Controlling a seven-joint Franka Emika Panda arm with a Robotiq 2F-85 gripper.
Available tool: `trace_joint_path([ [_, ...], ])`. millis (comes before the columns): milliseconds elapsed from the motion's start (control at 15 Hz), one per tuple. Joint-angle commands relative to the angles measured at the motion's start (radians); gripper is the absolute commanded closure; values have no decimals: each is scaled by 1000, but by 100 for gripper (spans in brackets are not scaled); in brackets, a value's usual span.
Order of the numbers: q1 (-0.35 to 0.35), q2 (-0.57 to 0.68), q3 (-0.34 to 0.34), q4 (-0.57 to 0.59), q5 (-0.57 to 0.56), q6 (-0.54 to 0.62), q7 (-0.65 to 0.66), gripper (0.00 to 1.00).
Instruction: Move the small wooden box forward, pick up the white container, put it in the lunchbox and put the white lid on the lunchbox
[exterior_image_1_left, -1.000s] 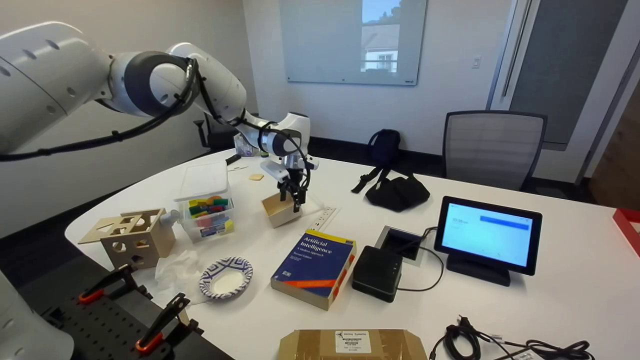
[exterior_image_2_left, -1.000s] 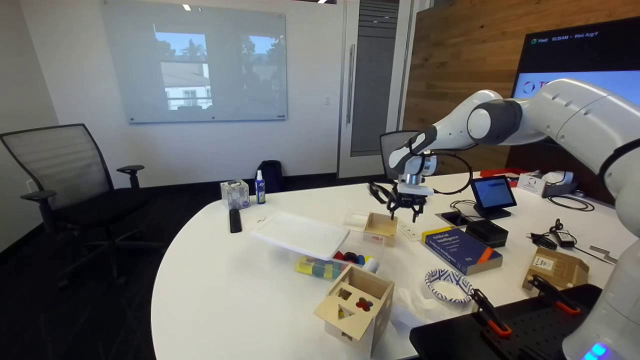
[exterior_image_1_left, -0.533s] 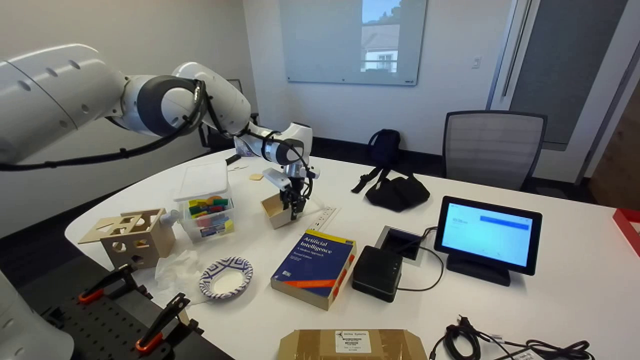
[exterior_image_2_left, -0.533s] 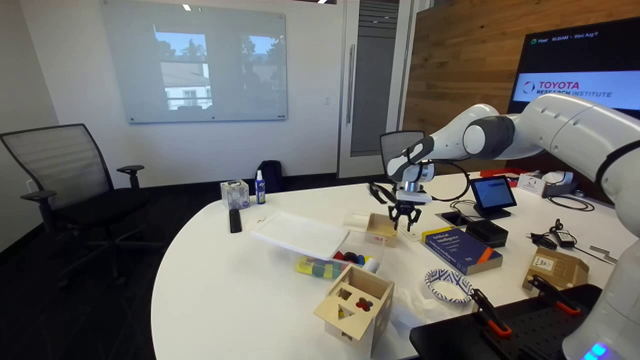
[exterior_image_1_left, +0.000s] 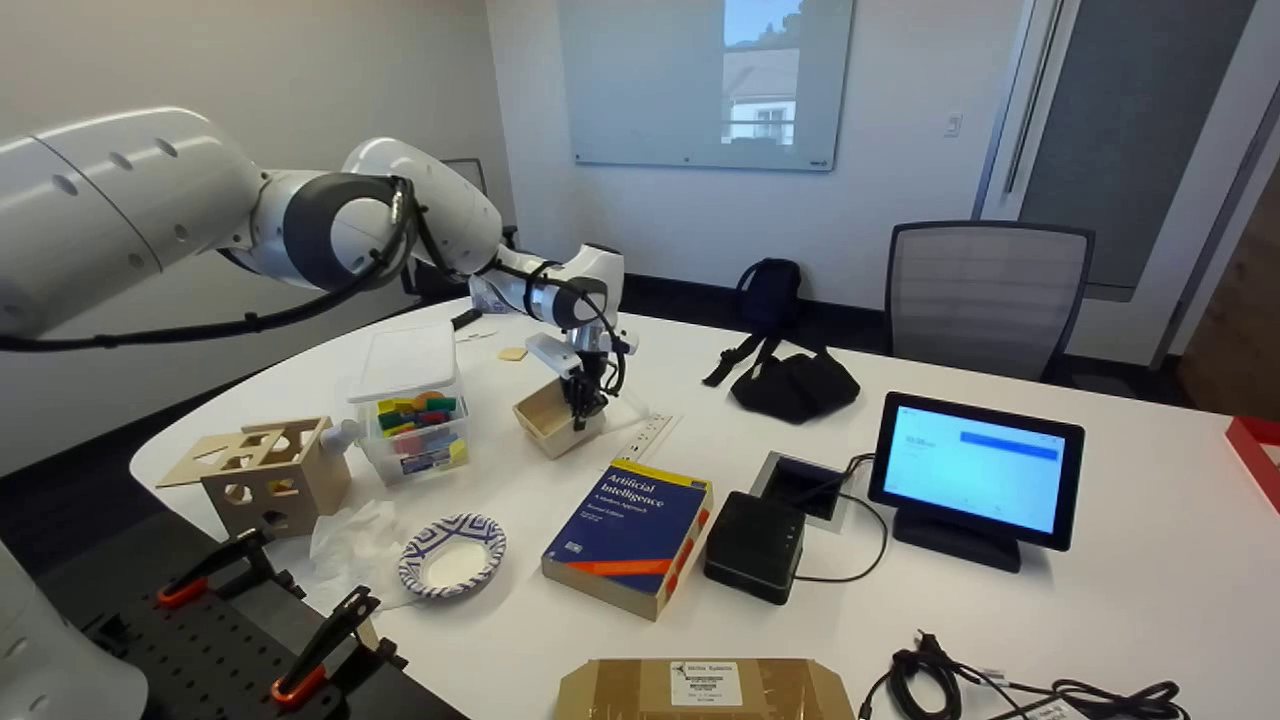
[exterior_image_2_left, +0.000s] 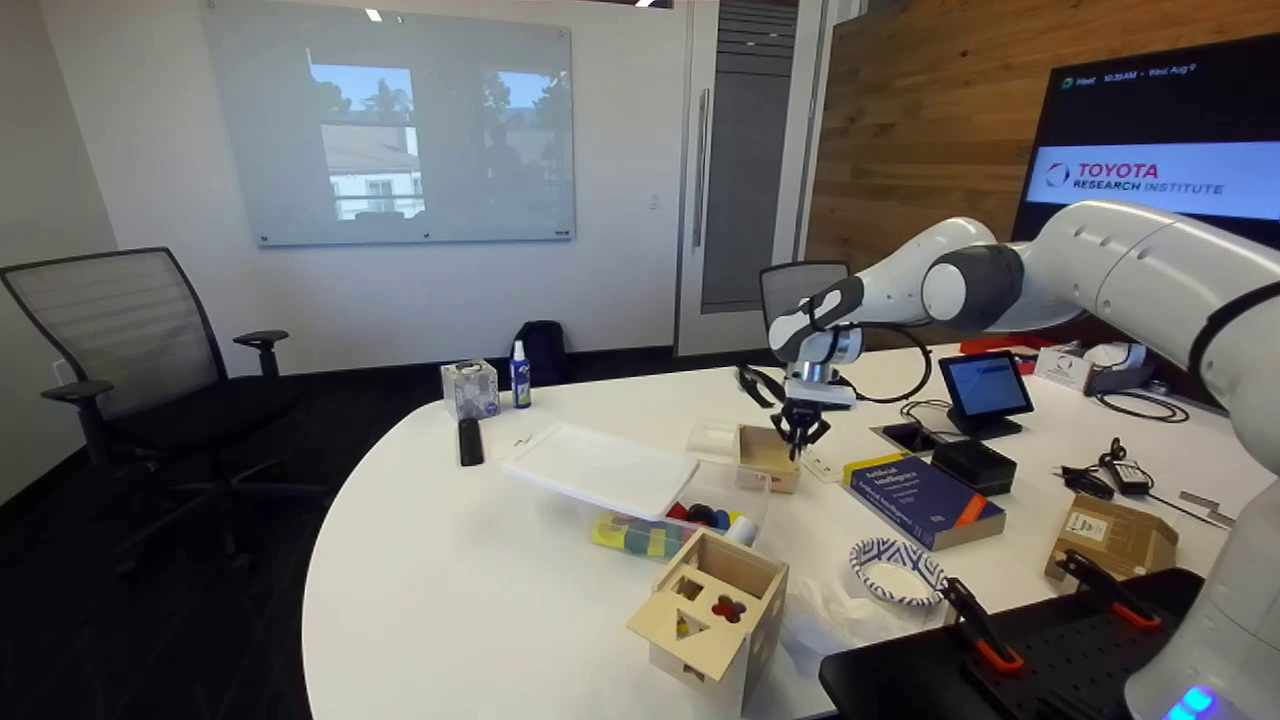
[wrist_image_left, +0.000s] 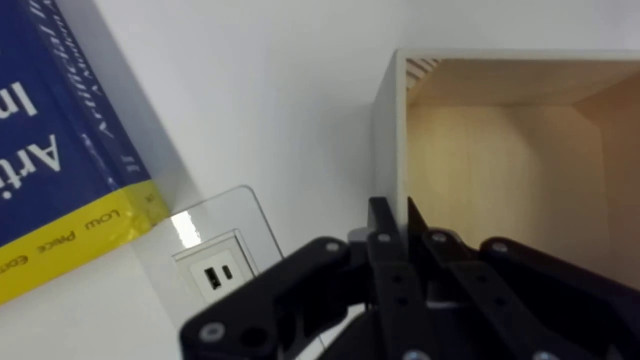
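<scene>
The small wooden box (exterior_image_1_left: 545, 410), low and light tan, stands on the white table. My gripper (wrist_image_left: 398, 200) is shut on one of its walls, a finger inside and a finger outside in the wrist view. A translucent bin, apparently the lunchbox (exterior_image_1_left: 385, 462), holds several coloured blocks. The flat white lid (exterior_image_2_left: 600, 468) lies across that bin, tilted and off to one side. Behind the wooden box is a whitish translucent thing (exterior_image_2_left: 708, 438), partly hidden; I cannot tell whether it is the white container.
A thick blue book (exterior_image_1_left: 630, 535) and a power outlet panel (wrist_image_left: 220, 270) lie close to the wooden box. The pale wooden cube with holes (exterior_image_1_left: 280, 495) leans near the bin, beside a patterned bowl (exterior_image_1_left: 452, 558). A black device (exterior_image_1_left: 755, 545) sits past the book.
My gripper has come down, and its fingers, apart before, have closed on the box's wall. The small wooden box has shifted slightly toward the robot's base.
</scene>
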Motion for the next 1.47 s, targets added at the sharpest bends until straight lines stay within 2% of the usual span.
trace_joint_path([
  [0, -5, -58, 18, -34, 28, -5, 12, 98],
  [333, -30, -135, -13, -139, 24, 21, 3, 98],
  [800, -70, -201, -21, -289, 8, -102, -107, 98],
  [1000, -65, -225, -34, -369, 4, -73, -113, 98],
  [1200, -71, -222, -22, -399, -13, -44, -109, 98],
  [1400, -73, -209, -20, -405, -19, -69, -106, 98],
])
